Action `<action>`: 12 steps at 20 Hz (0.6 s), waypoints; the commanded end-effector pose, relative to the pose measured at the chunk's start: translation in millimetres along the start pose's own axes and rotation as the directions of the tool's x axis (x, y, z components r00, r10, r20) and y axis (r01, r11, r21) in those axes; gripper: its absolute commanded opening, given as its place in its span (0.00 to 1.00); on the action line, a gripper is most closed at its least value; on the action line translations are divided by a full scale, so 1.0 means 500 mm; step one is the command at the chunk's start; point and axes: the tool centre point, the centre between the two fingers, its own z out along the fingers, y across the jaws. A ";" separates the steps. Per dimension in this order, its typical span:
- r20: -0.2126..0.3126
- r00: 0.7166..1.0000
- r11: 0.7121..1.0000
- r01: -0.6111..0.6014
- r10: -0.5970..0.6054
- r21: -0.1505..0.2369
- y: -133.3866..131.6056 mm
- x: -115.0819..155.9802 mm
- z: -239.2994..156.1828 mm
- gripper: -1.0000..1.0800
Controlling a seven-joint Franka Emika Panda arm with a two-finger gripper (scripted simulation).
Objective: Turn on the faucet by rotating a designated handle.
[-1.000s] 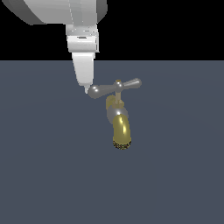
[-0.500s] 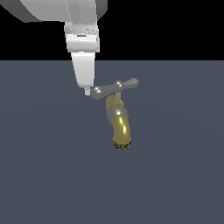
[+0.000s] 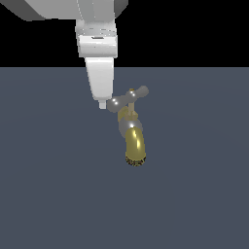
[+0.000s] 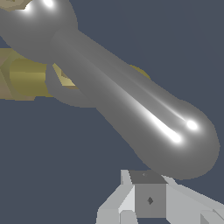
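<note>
The gripper (image 3: 102, 104), fingers together and holding nothing, touches the handle (image 3: 128, 98) at its lower-left end; the crossbar runs up-right from there.

You have the faucet (image 3: 131, 131) standing near the middle of the tabletop (image 3: 194, 194), its spout (image 3: 135, 146) curving down toward the front. The handle (image 3: 128, 98) lies across its top, tilted, lower at the exterior view's left. The gripper (image 3: 102, 104) hangs from above, just beside that lower end, its tip (image 4: 146, 199) right next to the handle's bulb (image 4: 183, 144)
</note>
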 end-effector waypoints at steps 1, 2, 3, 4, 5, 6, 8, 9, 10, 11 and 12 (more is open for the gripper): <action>-0.003 1.000 1.000 -0.026 0.026 -0.003 0.021 0.038 0.000 0.00; -0.003 1.000 1.000 -0.026 0.026 -0.004 0.027 0.043 0.000 0.00; -0.003 1.000 1.000 -0.026 0.026 -0.004 0.033 0.047 0.000 0.00; -0.003 1.000 1.000 -0.026 0.026 -0.004 0.039 0.051 0.000 0.00; -0.003 1.000 1.000 -0.026 0.026 -0.004 0.045 0.056 0.000 0.00; -0.003 1.000 1.000 -0.026 0.026 -0.004 0.051 0.060 0.000 0.00; -0.003 1.000 1.000 -0.027 0.027 -0.005 0.063 0.069 0.000 0.00; -0.003 1.000 1.000 -0.027 0.027 -0.005 0.070 0.073 0.000 0.00; -0.003 1.000 1.000 -0.027 0.027 -0.005 0.076 0.077 -0.001 0.00; -0.003 1.000 1.000 -0.027 0.027 -0.005 0.082 0.082 0.000 0.00; -0.003 1.000 1.000 -0.027 0.027 -0.005 0.082 0.082 0.000 0.00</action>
